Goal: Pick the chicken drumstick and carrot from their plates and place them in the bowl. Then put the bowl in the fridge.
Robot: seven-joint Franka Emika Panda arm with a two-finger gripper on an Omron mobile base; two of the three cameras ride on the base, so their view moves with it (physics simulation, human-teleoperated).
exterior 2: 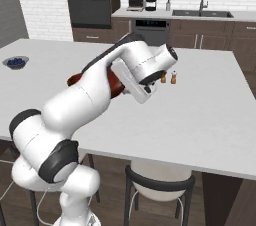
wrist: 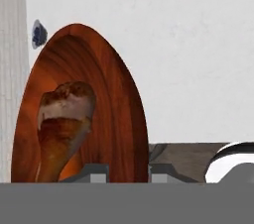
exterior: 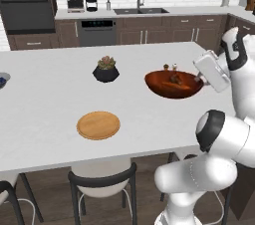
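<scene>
The glossy reddish-brown bowl (exterior: 164,88) sits on the white island counter, right of centre. Inside it lie the chicken drumstick (exterior: 175,77) and the thin orange carrot (exterior: 175,84). My gripper (exterior: 199,76) is at the bowl's right rim, open at that rim. In the hand view the bowl (wrist: 116,109) stretches away from my gripper (wrist: 128,172), with the drumstick (wrist: 62,124) large at the left. In the right base view my arm covers most of the bowl (exterior 2: 118,88). The tan wooden plate (exterior: 98,125) lies bare near the front edge. The fridge is out of view.
A black faceted plant pot (exterior: 105,72) stands left of the bowl. Two small shakers (exterior: 170,66) stand just behind it. A grey bowl of blue berries (exterior 2: 16,62) sits at the counter's far left. Stools (exterior: 102,181) stand under the front edge.
</scene>
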